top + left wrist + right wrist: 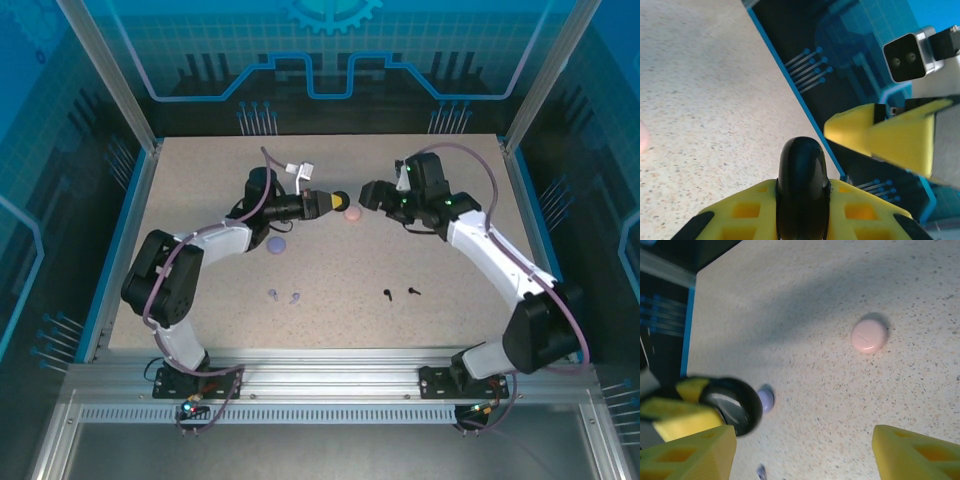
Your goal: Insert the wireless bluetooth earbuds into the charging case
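Note:
My left gripper (328, 202) is shut on a round black charging case (341, 200), holding it on edge above the table's far middle. In the left wrist view the black case (802, 175) stands clamped between the yellow fingers. My right gripper (370, 195) faces it from the right and is open, with nothing between its fingers (687, 452). The black case (732, 405) sits just left of them. Two lilac earbuds (272, 293) and two black earbuds (387, 294) lie on the near table. A pink case (352, 213) lies under the grippers.
A lilac case (277, 245) rests on the table beside the left forearm, and it is also in the right wrist view as the lilac case (765, 400) next to the black case. Blue rails (122, 240) border the speckled table.

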### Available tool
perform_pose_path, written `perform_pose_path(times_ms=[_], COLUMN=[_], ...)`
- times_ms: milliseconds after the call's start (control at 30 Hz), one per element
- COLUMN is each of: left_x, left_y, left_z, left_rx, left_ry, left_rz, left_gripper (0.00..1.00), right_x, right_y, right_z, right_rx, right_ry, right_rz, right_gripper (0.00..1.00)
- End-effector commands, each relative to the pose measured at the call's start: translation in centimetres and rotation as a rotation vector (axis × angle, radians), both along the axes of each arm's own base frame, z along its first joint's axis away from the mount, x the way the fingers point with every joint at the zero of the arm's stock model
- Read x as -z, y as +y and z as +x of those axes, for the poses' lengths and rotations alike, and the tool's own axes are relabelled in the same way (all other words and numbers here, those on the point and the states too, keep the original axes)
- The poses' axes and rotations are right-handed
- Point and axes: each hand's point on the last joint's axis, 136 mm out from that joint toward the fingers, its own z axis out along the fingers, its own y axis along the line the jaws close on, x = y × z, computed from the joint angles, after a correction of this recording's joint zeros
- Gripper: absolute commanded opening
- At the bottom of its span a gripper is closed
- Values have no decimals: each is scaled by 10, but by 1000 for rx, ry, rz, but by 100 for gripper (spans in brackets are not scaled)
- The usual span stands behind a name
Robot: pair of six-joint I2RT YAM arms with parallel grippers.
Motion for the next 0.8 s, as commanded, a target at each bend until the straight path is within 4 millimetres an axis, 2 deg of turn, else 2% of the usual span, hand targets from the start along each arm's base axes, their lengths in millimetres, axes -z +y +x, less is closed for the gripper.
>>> perform_pose_path(times_ms=[0,167,600,767], left_x=[-23,-35,-46,-52], left_y=[-3,-4,-4,-5], left_z=[-26,-34,-37,-39], left_rx=[165,212,237,252], left_ry=[-48,-69,-79,-85], left_rz=[11,24,15,5], left_gripper=[0,0,0,0], right_x=[-22,-21,-19,-7], right_y=[17,29,39,35], right_z=[-14,-25,-13,-6], right_rx=[-249,-339,-351,-327], right_ry=[-220,-248,-239,-211], right_rz=[0,52,94,60], right_gripper=[73,72,69,67])
